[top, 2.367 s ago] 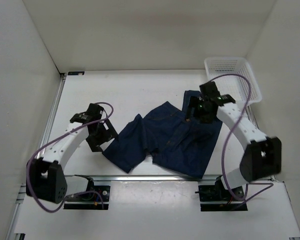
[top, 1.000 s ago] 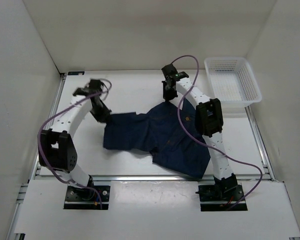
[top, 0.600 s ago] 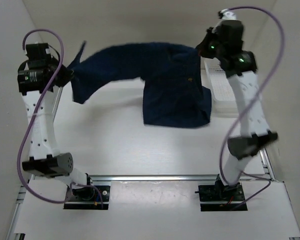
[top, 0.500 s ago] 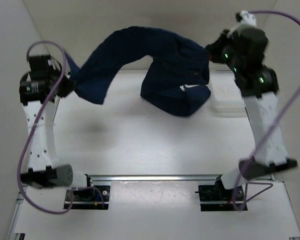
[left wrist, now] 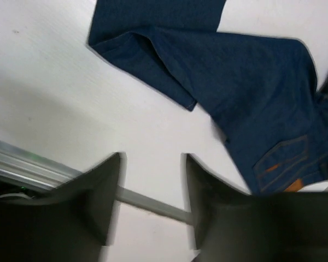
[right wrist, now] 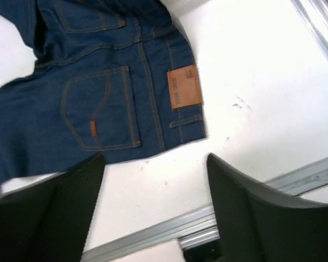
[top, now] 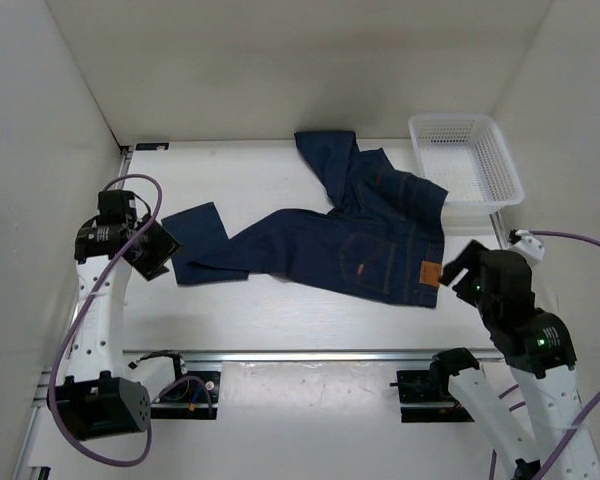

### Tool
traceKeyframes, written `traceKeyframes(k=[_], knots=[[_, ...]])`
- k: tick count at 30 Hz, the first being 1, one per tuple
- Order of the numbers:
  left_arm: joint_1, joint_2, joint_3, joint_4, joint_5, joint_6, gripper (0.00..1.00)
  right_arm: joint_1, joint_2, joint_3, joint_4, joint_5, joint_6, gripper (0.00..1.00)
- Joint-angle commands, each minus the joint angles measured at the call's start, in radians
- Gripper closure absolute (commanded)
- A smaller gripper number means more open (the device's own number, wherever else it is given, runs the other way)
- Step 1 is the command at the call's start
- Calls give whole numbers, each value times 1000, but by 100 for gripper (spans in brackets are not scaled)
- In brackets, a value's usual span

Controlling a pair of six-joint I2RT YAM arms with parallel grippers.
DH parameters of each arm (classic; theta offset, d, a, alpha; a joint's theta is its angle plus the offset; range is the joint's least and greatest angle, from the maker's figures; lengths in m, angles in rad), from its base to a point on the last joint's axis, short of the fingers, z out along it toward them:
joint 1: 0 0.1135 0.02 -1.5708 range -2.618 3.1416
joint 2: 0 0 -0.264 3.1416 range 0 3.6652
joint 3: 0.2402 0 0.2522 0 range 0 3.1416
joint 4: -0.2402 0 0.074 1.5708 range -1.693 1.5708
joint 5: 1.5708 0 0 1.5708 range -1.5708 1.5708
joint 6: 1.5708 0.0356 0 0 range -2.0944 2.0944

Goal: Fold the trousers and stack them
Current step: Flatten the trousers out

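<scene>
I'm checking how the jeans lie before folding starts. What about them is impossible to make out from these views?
Front of the jeans: top view, the garment lies face down, so its own back hides it.
Tan patch: right wrist view, lettering too blurred to read.
Waistband: left wrist view, runs off the right edge.
Legs: right wrist view, cut off by the left edge.

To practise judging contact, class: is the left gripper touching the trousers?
Apart. The left wrist view shows bare table between the open left gripper and the nearest leg of the trousers.
</scene>
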Motion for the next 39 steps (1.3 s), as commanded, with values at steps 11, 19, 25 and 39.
traceKeyframes(k=[11, 19, 25, 39], knots=[[40, 391, -24, 208, 21, 23, 0, 33, 318, -15, 67, -105, 235, 100], [135, 610, 46, 286, -19, -1, 0, -19, 464, -174, 207, -380, 279, 7], [194, 745, 69, 307, 27, 51, 0, -117, 384, -390, 370, -496, 385, 11], [145, 885, 134, 350, 49, 71, 16, -221, 474, -512, 536, -397, 528, 26]])
